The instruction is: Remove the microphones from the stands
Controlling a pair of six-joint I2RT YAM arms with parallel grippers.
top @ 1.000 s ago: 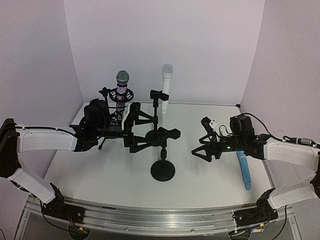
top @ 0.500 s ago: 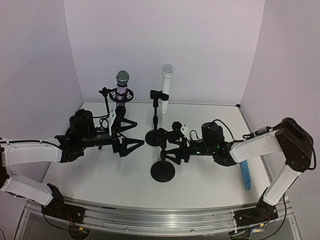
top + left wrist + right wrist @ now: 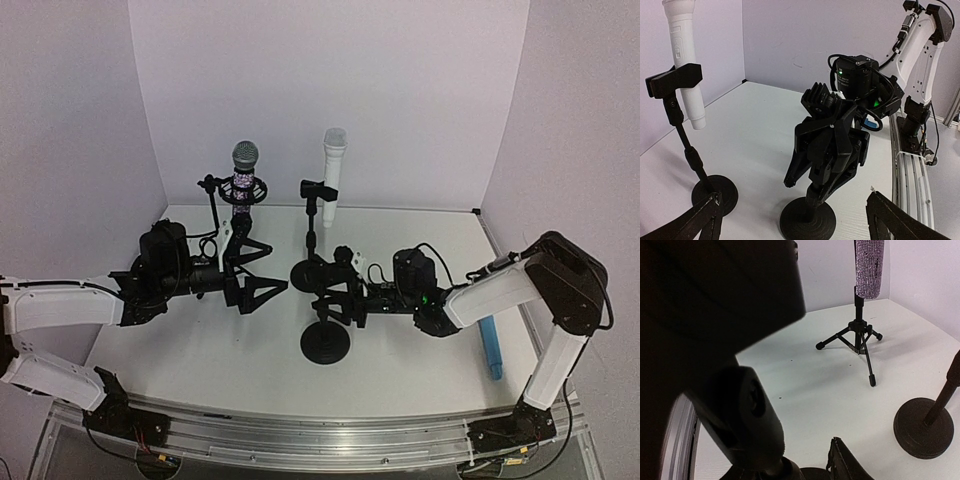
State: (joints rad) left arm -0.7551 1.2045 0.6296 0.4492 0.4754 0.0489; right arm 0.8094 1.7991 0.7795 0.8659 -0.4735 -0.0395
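Looks like the approach step: no mic in either gripper. White mic upright in the clip of the back stand; glitter mic upright on the tripod, both near the wall. Left gripper raised beside the tripod stand, fingers spread wide, holding nothing. Right gripper at the head of the front stand; cannot tell whether around it or clenched. Next probably calls for closing the right gripper on the front stand, shifting it slightly. Tight between grippers and stands; open table near left, free air above the mics.
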